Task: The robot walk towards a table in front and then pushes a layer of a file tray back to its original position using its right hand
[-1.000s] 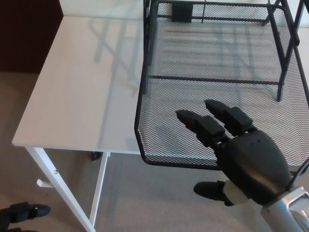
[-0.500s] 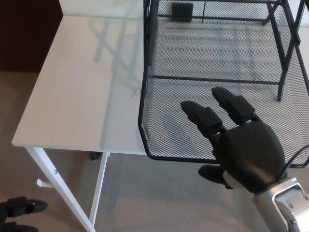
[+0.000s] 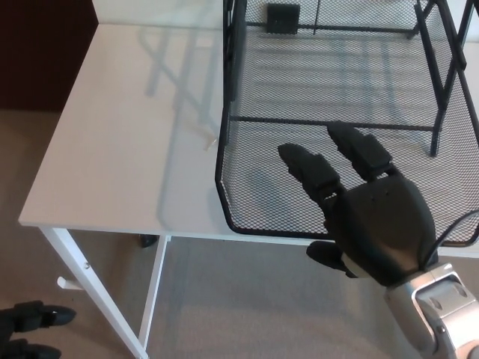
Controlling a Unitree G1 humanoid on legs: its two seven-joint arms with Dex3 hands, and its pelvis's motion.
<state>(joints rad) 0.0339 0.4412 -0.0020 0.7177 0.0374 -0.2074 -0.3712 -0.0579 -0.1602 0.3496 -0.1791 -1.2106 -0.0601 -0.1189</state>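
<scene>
In the head view, a white desk (image 3: 120, 142) with white legs stands on a beige carpet (image 3: 247, 307). On its right part sits a black wire-mesh file tray (image 3: 247, 45) with an upright frame. Its lowest layer (image 3: 262, 202) is drawn out toward the robot, the front rim reaching just past the near edge of the desk. The right hand (image 3: 367, 217) comes in from the lower right. It is released, holding nothing: two thick fingers (image 3: 310, 172) stretch apart over the mesh of the pulled-out layer, the palm lies over the front rim, and the thumb hangs below the rim, over the carpet. At the bottom left corner the left hand (image 3: 30, 321) shows only as dark fingertips low beside the desk leg; whether it is spread or clenched cannot be told
</scene>
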